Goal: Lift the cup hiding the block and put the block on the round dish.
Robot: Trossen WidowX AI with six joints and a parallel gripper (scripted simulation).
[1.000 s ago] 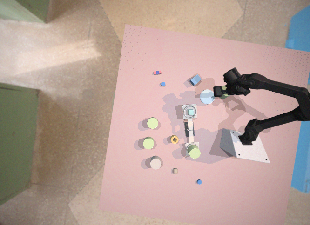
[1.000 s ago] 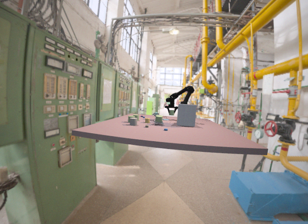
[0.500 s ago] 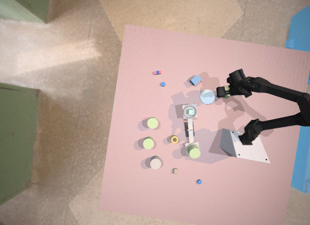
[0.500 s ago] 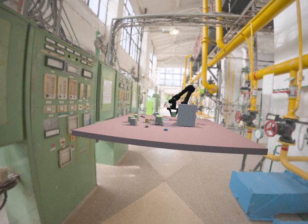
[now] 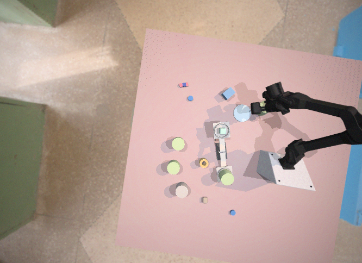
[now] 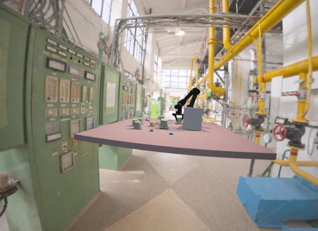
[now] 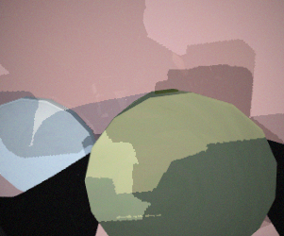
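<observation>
My gripper (image 5: 262,107) (image 6: 178,117) (image 7: 168,143) is shut on a green cup (image 7: 183,142) (image 6: 178,120), upright, just right of the round dish in the top view. The cup is low near the table; whether it touches is unclear. The pale blue round dish (image 5: 242,113) (image 7: 18,165) has nothing on it. A mint block (image 5: 222,131) lies uncovered on the far end of the balance (image 5: 223,159), inside a ring. The other green cup (image 5: 226,178) (image 6: 164,121) stands on the balance's near end.
A blue box (image 5: 228,93) is near the dish. Two green cylinders (image 5: 178,143) (image 5: 173,167), a grey one (image 5: 181,191) and an orange ring (image 5: 202,161) stand left of the balance. Small pieces lie about. The arm's base block (image 5: 295,172) is right of the balance.
</observation>
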